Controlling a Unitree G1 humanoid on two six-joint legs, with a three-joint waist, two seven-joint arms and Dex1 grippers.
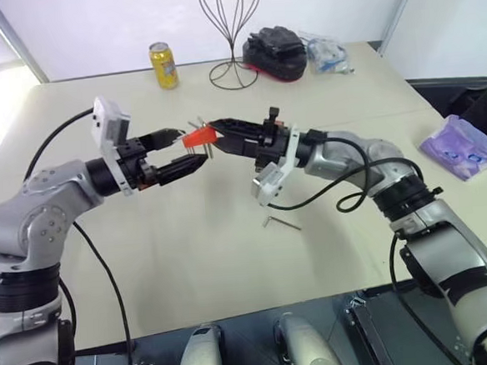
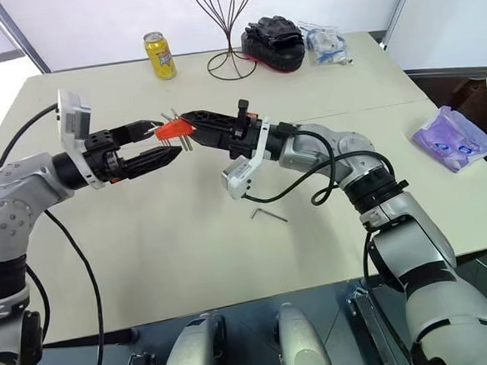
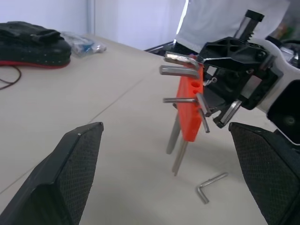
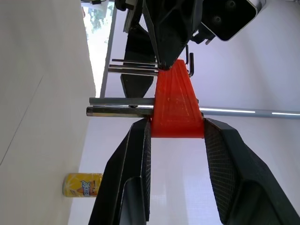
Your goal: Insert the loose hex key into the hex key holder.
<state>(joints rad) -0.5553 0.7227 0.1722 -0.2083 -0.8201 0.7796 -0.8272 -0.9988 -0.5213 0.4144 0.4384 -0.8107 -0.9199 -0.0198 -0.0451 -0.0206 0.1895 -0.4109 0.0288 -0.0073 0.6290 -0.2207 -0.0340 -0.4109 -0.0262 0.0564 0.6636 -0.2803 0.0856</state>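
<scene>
My right gripper [image 1: 217,132] is shut on the red-orange hex key holder [image 1: 198,137] and holds it in the air above the middle of the table. Its fingers [image 4: 136,164] clamp the block's two sides. Several grey keys stick out of the holder [image 3: 190,110]. My left gripper [image 1: 193,148] is open and faces it from the left, one finger above the block and one below, close to it without gripping. The loose hex key [image 1: 280,223], a small grey L-shaped rod, lies flat on the table under my right forearm.
At the far edge of the beige table [image 1: 190,253] stand a yellow can [image 1: 163,64], a black wire stand [image 1: 231,33], a black and red item [image 1: 275,53] and a clear plastic bag [image 1: 326,53]. A purple pack [image 1: 462,146] lies at the right.
</scene>
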